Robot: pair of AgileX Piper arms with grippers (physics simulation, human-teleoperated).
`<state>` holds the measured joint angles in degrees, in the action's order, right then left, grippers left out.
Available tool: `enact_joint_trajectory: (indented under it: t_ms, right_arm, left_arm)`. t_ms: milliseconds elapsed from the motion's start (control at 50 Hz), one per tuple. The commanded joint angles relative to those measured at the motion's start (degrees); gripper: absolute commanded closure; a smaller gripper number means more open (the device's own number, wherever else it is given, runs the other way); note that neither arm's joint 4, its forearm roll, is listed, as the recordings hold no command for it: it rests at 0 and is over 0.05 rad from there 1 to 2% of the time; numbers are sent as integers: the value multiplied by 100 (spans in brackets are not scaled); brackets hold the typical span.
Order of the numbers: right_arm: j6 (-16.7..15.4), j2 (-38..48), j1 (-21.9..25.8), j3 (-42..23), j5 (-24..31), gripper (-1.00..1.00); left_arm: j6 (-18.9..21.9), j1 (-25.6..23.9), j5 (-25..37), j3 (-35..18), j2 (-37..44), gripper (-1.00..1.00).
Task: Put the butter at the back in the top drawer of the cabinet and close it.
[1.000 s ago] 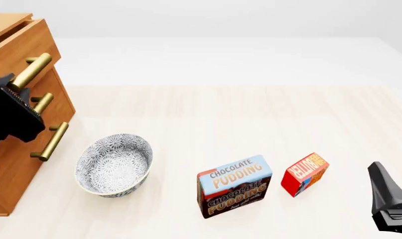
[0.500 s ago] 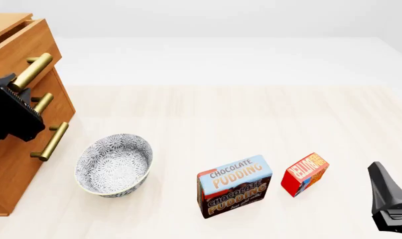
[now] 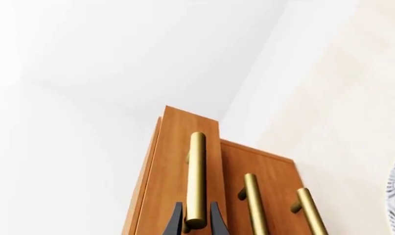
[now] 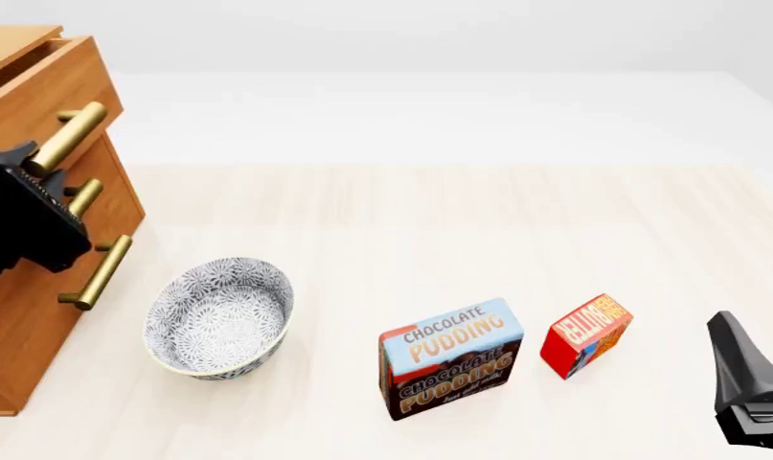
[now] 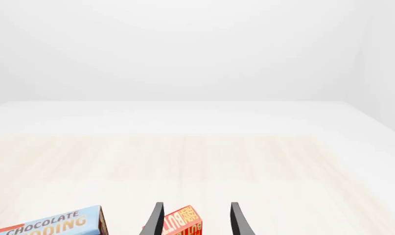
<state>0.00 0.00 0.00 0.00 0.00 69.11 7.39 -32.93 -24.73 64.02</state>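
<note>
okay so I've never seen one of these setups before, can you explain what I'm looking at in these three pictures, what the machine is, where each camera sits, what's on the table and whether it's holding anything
These are simulator renders of two robot arms working at a table, each ending in a two-fingered pincer.

The wide picture comes from a fixed camera above and behind the arms. The other two come from small cameras mounted just behind each pincer, looking along its fingers.

On the table stand a wooden cabinet with three brass-handled drawers, a patterned bowl, a Chocolate Pudding box and a small red butter box.

The left pincer has its fingers on either side of the top drawer handle, gripping it; that drawer stands out a little from the cabinet front. The right pincer is open and holds nothing. In its own camera the butter shows between its fingers, but the wide picture shows it well apart from the box.
</note>
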Motion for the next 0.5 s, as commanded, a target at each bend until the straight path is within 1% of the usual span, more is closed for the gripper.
enact_joint_trajectory:
  t_ms: [20,160,500]
  right_arm:
    - [0,0,0,0,0,-100]
    - [0,0,0,0,0,-100]
    - [0,0,0,0,0,-100]
  left_arm:
    - [22,-213,72,80,148,100]
    - [23,-348,91,33,171,100]
    - [58,-573,13,101,209,100]
